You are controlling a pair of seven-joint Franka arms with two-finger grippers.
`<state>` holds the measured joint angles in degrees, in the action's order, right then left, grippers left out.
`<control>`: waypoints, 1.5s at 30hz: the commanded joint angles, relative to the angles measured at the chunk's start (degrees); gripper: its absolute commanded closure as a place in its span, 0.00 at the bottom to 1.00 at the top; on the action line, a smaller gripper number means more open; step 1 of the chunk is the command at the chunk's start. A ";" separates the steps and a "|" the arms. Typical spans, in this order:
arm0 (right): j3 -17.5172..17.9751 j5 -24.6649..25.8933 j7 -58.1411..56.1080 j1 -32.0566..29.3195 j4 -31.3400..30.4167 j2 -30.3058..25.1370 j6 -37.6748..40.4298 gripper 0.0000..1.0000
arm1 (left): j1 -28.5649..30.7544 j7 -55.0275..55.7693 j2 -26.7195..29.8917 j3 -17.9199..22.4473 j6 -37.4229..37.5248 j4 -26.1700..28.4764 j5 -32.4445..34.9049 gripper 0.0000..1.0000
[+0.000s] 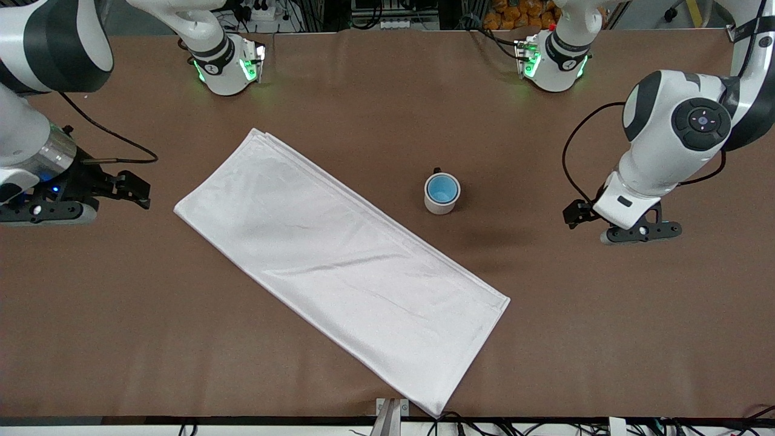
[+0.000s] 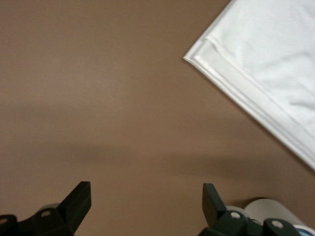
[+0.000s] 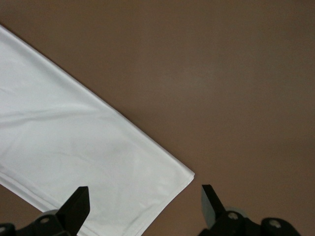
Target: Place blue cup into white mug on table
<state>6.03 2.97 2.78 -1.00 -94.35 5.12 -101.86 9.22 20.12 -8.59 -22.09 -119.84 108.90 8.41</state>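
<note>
Nearest the front camera lies a large white folded cloth (image 1: 339, 266), spread slantwise on the brown table (image 1: 605, 339). Just beside its long edge, toward the left arm's end and farther from the camera, stands the white mug (image 1: 441, 195) with the blue cup (image 1: 441, 189) already sitting inside it; the front view shows the cup's blue interior and the mug's small dark handle. The left wrist view catches just a sliver of the mug's pale rim (image 2: 268, 209), a bit of the blue inside and a corner of the cloth (image 2: 261, 64). The left gripper (image 1: 605, 225) hangs above bare table toward its own end, fingers spread wide and empty, as its wrist view confirms. The right gripper (image 1: 130, 189) waits at the right arm's end, likewise wide apart and empty, with a cloth corner (image 3: 88, 157) below it.
</note>
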 commanded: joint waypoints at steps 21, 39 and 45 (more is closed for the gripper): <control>0.04 -0.68 0.47 -2.33 -1.01 -1.96 -0.71 0.00 | -9.57 -13.61 4.81 15.94 8.75 -1.15 -1.56 0.00; 0.21 -0.77 0.64 -2.25 -1.01 -2.22 0.26 0.00 | -10.19 -13.71 10.35 16.73 13.05 -3.94 -8.67 0.00; 0.21 -0.86 0.64 -2.25 -1.01 -2.22 0.09 0.00 | -10.54 -14.23 7.72 17.25 19.20 -11.51 -8.23 0.00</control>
<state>5.67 2.97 3.07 -2.59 -94.33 4.40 -101.85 -0.40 7.44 1.40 -6.18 -105.88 103.72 1.37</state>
